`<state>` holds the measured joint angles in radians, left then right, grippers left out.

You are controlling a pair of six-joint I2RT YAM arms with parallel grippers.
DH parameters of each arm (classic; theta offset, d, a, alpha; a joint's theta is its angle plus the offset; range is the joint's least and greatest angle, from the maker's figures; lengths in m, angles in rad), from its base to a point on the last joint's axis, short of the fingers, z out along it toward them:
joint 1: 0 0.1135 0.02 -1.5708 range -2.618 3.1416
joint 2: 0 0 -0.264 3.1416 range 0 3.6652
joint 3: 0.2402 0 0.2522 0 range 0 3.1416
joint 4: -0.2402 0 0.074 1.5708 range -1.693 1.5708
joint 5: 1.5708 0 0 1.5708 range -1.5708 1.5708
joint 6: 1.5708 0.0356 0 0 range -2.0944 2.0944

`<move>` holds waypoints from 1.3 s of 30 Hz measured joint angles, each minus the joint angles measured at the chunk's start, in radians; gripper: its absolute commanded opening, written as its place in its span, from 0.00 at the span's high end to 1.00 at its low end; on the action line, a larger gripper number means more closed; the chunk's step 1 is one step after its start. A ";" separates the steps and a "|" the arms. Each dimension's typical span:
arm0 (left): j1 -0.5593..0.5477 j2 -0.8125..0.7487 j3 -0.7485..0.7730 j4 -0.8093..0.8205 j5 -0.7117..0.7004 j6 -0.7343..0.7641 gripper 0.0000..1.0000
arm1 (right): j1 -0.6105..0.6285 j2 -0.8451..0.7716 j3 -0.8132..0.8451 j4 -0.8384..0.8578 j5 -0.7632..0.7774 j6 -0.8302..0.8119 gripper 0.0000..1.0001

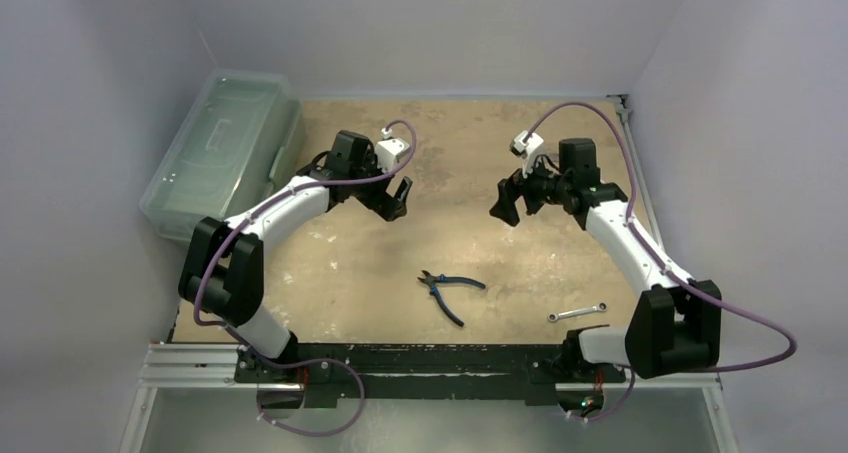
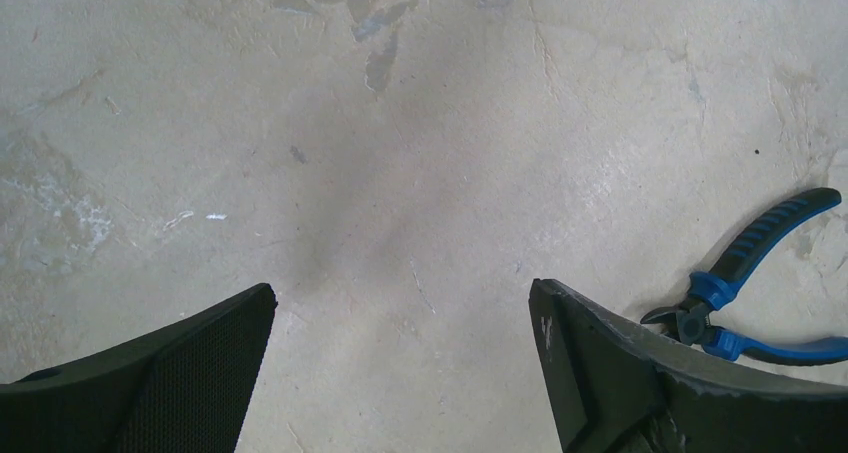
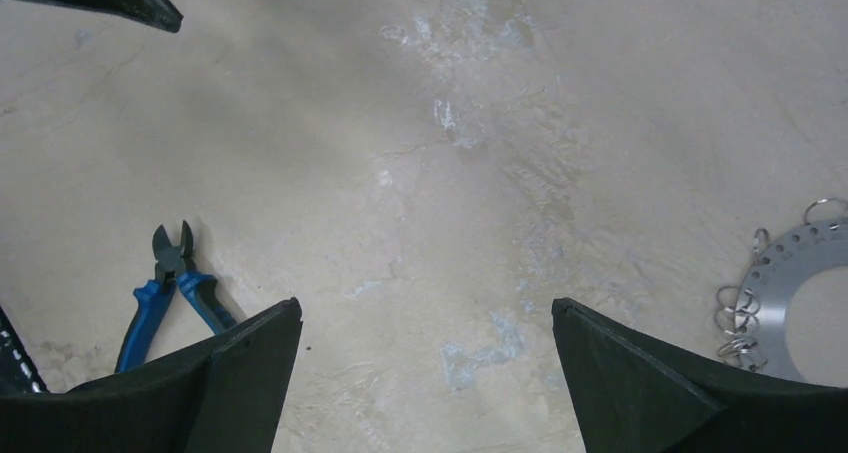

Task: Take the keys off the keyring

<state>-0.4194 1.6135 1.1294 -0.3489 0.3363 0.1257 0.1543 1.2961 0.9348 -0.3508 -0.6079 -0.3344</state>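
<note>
The keyring (image 3: 768, 293) lies flat on the table at the right edge of the right wrist view. It is a silver ring band with small holes and a few thin wire loops hanging on it. From above it is mostly hidden behind my right gripper. I cannot make out any keys. My left gripper (image 1: 397, 200) (image 2: 403, 293) hangs open over bare table at mid-left. My right gripper (image 1: 506, 201) (image 3: 427, 308) hangs open opposite it, with nothing between its fingers. Both are in front of the keyring.
Blue-handled pliers (image 1: 448, 291) (image 2: 745, 293) (image 3: 165, 293) lie near the front middle. A silver wrench (image 1: 578, 313) rests to the right near the right arm's base. A clear plastic lidded box (image 1: 225, 148) stands off the table's back left edge.
</note>
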 measured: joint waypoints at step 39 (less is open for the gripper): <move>0.000 -0.001 -0.002 0.011 0.039 0.016 0.01 | -0.202 0.714 0.585 -0.298 0.273 -0.141 0.01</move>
<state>-0.4194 1.6127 1.1275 -0.3378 0.3756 0.1417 -0.0479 2.0102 1.5200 -0.6483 -0.3347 -0.4755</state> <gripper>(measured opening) 0.987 0.987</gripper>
